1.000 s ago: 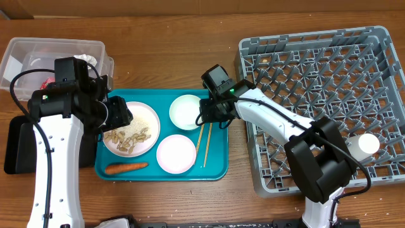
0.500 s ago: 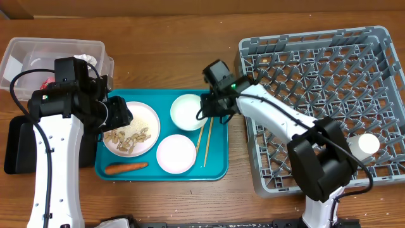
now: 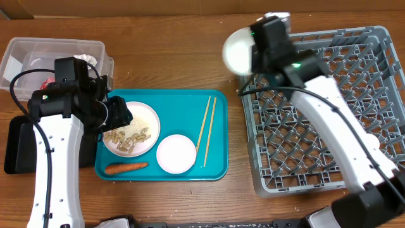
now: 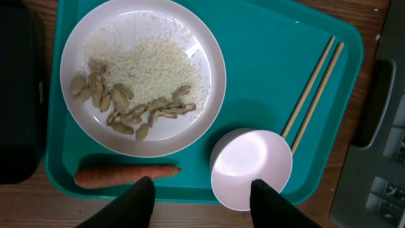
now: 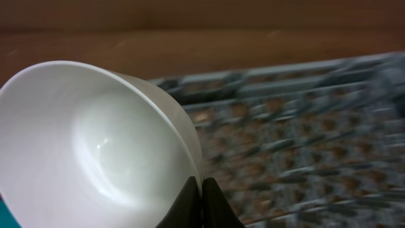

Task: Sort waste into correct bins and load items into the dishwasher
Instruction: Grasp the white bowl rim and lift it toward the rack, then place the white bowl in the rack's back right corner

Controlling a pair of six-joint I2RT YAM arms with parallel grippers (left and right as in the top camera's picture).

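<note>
My right gripper (image 3: 255,54) is shut on the rim of a white bowl (image 3: 237,52) and holds it in the air by the far left corner of the grey dish rack (image 3: 329,107). The pinch on the bowl (image 5: 95,145) shows in the right wrist view (image 5: 201,197), with the rack blurred behind. My left gripper (image 3: 119,114) is open and empty over the teal tray. In the left wrist view (image 4: 204,206) its fingers hang above the tray's front edge. The white plate (image 4: 142,66) holds rice and beige scraps. The second bowl (image 4: 252,168), the carrot (image 4: 126,174) and the chopsticks (image 4: 313,85) lie on the tray. The cup is hidden.
The teal tray (image 3: 183,104) sits at the table's middle. The clear tub (image 3: 54,50) stands at the far left with something red (image 3: 45,82) inside. The black tray (image 3: 16,149) lies under my left arm.
My right gripper has lifted the bowl off the teal tray and carried it up and right to the rack's far left corner. The left arm has not moved.
</note>
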